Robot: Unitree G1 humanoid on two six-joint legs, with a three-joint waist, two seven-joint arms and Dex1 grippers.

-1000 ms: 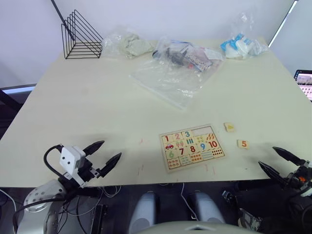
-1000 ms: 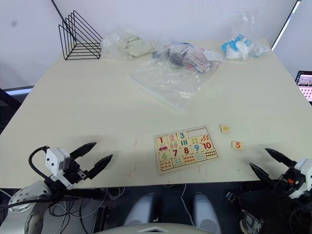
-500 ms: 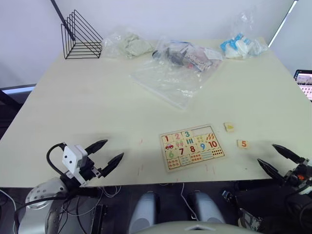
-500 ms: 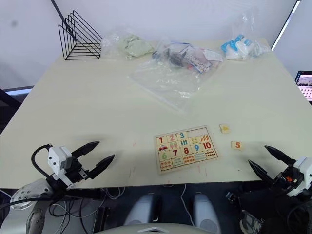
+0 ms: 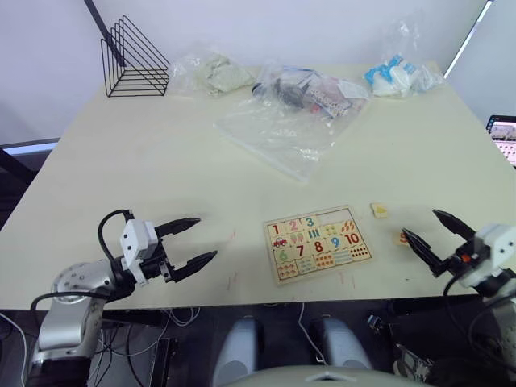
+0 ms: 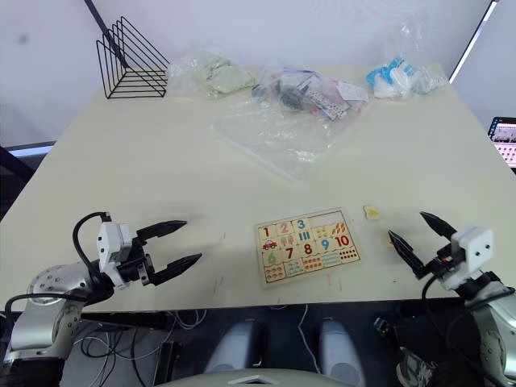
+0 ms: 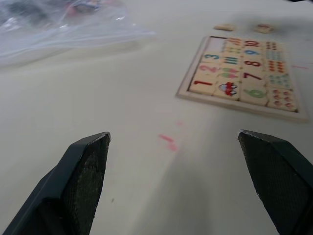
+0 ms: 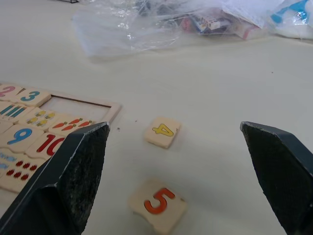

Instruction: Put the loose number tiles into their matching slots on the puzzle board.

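The puzzle board [image 5: 317, 242] lies flat near the table's front edge, with an empty slot [image 8: 80, 105] in its top row after the green 3. Two loose number tiles rest on the table to its right: a yellow 4 [image 8: 162, 131] farther back and an orange 5 [image 8: 158, 205] nearer me. My right gripper [image 5: 418, 222] hovers open near the 5 tile, its fingers not yet straddling it and holding nothing. My left gripper [image 5: 207, 238] is open and empty over bare table left of the board [image 7: 244, 73].
A black wire rack [image 5: 133, 60] stands at the back left. Clear plastic bags [image 5: 282, 125] with contents spread across the back middle, and another bag [image 5: 399, 76] is at the back right. A screen [image 5: 504, 133] shows past the table's right edge.
Both grippers have moved forward over the table. The right one went in toward the 5 tile, the left one toward the board. Both stayed open; the tiles have not moved.
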